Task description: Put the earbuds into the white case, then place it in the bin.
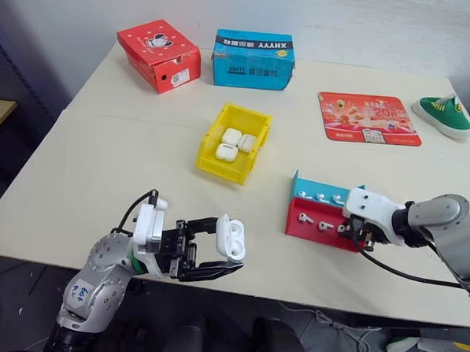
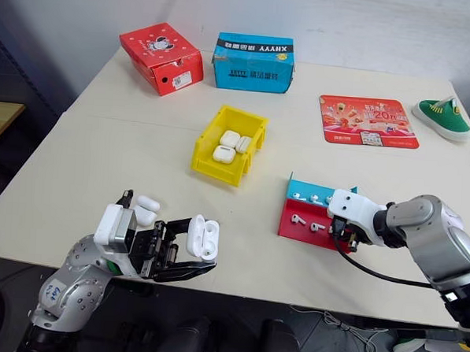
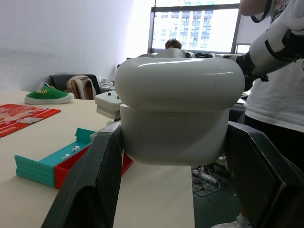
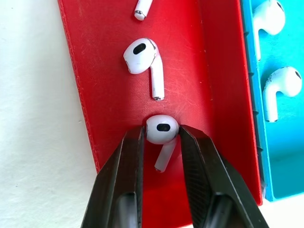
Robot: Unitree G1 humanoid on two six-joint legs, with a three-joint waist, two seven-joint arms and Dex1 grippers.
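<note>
My left gripper (image 1: pixel 230 247) is shut on a white case (image 1: pixel 232 237) with its lid raised, held above the table's front edge; the case looms close in the left wrist view (image 3: pixel 175 109). My right gripper (image 4: pixel 161 130) reaches down into the red part of a red-and-blue tray (image 1: pixel 313 186), and its fingers press both sides of one of the earbuds (image 4: pixel 162 128). Another earbud (image 4: pixel 142 56) lies just beyond it, and more earbuds (image 4: pixel 278 85) sit in the blue part. The yellow bin (image 1: pixel 254 120) stands mid-table and holds three white cases (image 1: pixel 231 143).
Two more white cases (image 2: pixel 145 209) lie on the table by my left arm. A red box (image 1: pixel 159 54) and a blue box (image 1: pixel 254 60) stand at the back, a red mat (image 1: pixel 368 118) and a green shoe (image 1: pixel 443 114) to the right. A person (image 3: pixel 280 71) stands beside the table.
</note>
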